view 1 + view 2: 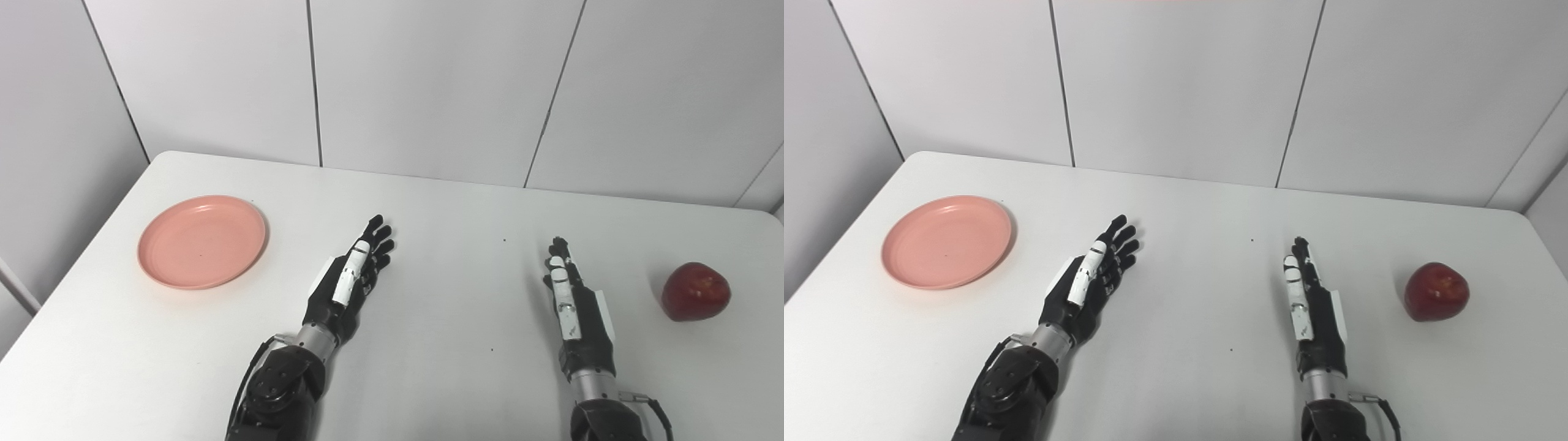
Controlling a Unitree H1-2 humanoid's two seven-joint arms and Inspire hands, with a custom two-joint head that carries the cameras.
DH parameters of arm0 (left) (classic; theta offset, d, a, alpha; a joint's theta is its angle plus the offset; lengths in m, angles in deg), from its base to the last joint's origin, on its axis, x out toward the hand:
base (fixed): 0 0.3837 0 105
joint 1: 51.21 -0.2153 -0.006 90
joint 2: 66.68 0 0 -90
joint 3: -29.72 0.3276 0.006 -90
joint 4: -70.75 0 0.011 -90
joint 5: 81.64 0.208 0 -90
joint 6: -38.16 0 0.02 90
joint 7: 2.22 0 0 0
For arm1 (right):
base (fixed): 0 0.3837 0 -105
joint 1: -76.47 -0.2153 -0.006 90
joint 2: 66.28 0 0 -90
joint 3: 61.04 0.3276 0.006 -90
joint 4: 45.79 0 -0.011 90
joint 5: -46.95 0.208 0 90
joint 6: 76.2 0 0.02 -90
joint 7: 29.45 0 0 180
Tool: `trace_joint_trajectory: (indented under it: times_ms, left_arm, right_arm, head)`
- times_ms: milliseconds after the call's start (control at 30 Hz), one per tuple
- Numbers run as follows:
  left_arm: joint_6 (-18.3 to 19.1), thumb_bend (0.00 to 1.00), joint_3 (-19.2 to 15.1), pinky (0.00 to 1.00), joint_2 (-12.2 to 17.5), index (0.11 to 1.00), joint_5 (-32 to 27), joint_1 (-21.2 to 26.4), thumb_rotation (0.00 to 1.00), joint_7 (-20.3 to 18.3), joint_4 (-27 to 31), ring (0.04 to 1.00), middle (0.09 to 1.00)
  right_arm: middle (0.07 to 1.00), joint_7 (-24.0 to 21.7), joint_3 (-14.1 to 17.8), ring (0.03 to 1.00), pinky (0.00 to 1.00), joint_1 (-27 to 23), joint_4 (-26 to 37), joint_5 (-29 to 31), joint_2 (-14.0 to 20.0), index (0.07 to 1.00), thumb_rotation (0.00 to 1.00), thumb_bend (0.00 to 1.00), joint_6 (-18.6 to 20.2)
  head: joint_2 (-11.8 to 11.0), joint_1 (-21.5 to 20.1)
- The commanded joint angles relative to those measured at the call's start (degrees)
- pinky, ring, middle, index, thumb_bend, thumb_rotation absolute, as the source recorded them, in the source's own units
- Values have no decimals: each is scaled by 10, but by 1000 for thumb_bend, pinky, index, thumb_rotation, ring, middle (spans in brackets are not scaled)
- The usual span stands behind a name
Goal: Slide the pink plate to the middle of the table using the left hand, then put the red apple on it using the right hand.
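A pink plate (202, 240) lies empty on the left side of the white table (453, 208). A red apple (696, 291) stands near the right edge. My left hand (352, 275) rests over the table right of the plate, open, fingers stretched forward and holding nothing. My right hand (572, 294) is open too, edge-on with fingers pointing away, well left of the apple. Neither hand touches the plate or the apple. In the right eye view the plate (946, 241), apple (1436, 291), left hand (1093, 275) and right hand (1311, 297) stand the same way.
Grey wall panels (429, 86) rise straight behind the table's far edge. The table's left edge runs diagonally past the plate. A few tiny dark specks (504, 240) dot the tabletop between the hands.
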Motion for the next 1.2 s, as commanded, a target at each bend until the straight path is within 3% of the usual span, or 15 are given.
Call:
trace_joint_trajectory:
  times_ms: [0,300,567,900,1167]
  left_arm:
    - [-1,376,2,985,-3,968,4,-2,1000,3,-3,969,983]
    - [-4,384,0,979,-3,956,2,2,1000,3,-9,962,972]
    - [-11,393,-2,980,11,951,11,12,1000,4,-2,959,969]
    - [24,406,-11,949,43,937,8,41,1000,3,71,938,955]
    - [24,409,-27,944,61,932,2,67,1000,2,113,941,950]
  right_arm:
    - [967,-7,1,971,971,-7,13,4,5,959,1000,206,-42]
    - [973,-13,0,975,977,-9,-4,20,10,964,1000,220,-67]
    - [972,-13,1,975,985,-8,-4,21,8,965,1000,233,-65]
    - [969,-11,-1,972,976,-7,-3,17,6,960,1000,213,-64]
    - [969,-15,1,974,979,-7,-13,24,11,961,1000,209,-80]
  head:
    - [-1,2]
    - [-5,4]
    - [-11,11]
    - [-17,18]
    - [-20,21]
